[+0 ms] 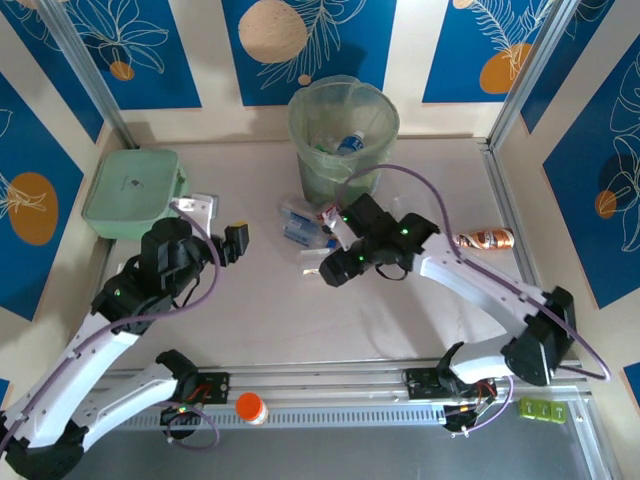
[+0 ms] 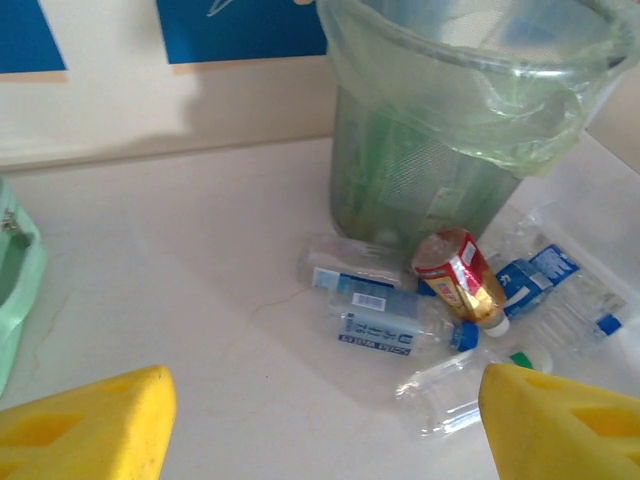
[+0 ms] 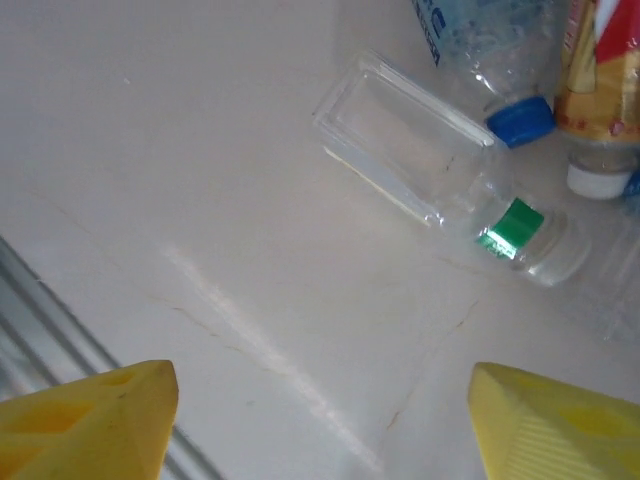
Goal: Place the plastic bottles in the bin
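Yellow fingertips point(image 2: 80, 430) of the left gripper point(image 2: 320, 440) are seen at the lower corners of the left wrist view; the jaws are spread wide and nothing is held. The jaws of the right gripper point(image 3: 320, 430) are likewise spread wide and empty, above bare table point(image 3: 200, 200). At 1 o'clock from the right gripper, a clear bottle with a green band point(image 3: 420, 170) is laid on its side. A blue-capped bottle point(image 3: 490, 50) and a red-and-gold bottle point(image 3: 600, 70) are just beyond it.

In the top view, the bin point(image 1: 343, 130) is stood at 12 o'clock on the table, with one blue-labelled bottle point(image 1: 350, 143) inside it. The cluster of plastic bottles point(image 1: 305, 225) is lying at 6 o'clock from the bin, just beside its foot. The left gripper is positioned at 9 o'clock from the cluster and the right gripper at 5 o'clock. One orange-labelled bottle point(image 1: 485, 239) is lying apart at 3 o'clock from the cluster. A mint-green box point(image 1: 130, 190) is located at 9 o'clock from the bin.
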You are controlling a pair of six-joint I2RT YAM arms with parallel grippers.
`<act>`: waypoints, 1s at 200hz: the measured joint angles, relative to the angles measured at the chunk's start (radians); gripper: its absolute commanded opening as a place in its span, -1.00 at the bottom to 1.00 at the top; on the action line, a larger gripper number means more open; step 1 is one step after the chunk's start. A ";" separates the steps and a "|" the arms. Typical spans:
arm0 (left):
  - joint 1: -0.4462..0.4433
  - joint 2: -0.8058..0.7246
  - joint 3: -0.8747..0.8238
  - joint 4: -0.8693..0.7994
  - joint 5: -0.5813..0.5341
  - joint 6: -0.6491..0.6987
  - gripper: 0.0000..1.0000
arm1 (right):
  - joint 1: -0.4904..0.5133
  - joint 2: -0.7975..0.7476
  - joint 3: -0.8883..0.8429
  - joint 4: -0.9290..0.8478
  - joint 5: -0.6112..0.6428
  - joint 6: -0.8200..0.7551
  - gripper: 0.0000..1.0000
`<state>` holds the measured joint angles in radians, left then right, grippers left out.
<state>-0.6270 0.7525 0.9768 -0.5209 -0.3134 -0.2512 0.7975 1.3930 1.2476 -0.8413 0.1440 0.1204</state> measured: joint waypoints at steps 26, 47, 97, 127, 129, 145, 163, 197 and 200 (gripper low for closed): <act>0.000 -0.045 -0.026 0.018 -0.048 0.018 0.58 | 0.015 0.134 0.056 0.011 0.035 -0.107 0.73; 0.000 -0.078 -0.041 0.038 -0.080 0.026 0.58 | 0.028 0.246 0.110 0.018 0.084 -0.199 0.76; 0.000 -0.103 -0.056 0.075 -0.118 0.052 0.58 | 0.012 0.444 0.219 0.027 0.124 -0.310 0.98; 0.000 -0.104 -0.067 0.083 -0.126 0.065 0.59 | -0.006 0.544 0.299 0.029 0.124 -0.323 0.99; 0.000 -0.104 -0.067 0.083 -0.127 0.068 0.59 | -0.006 0.550 0.302 0.030 0.124 -0.323 0.99; 0.000 -0.104 -0.069 0.088 -0.131 0.072 0.59 | -0.011 0.575 0.311 0.029 0.111 -0.323 0.99; 0.000 -0.110 -0.073 0.092 -0.133 0.077 0.59 | -0.018 0.584 0.311 0.021 0.087 -0.319 0.99; 0.000 -0.110 -0.073 0.097 -0.133 0.077 0.59 | -0.034 0.584 0.307 0.018 0.013 -0.288 0.99; 0.000 -0.109 -0.073 0.097 -0.133 0.077 0.59 | -0.035 0.584 0.306 0.019 0.008 -0.285 0.99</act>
<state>-0.6270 0.6434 0.9039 -0.4240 -0.4465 -0.1738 0.7620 1.9766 1.5532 -0.8219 0.1516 -0.1642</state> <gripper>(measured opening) 0.793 0.994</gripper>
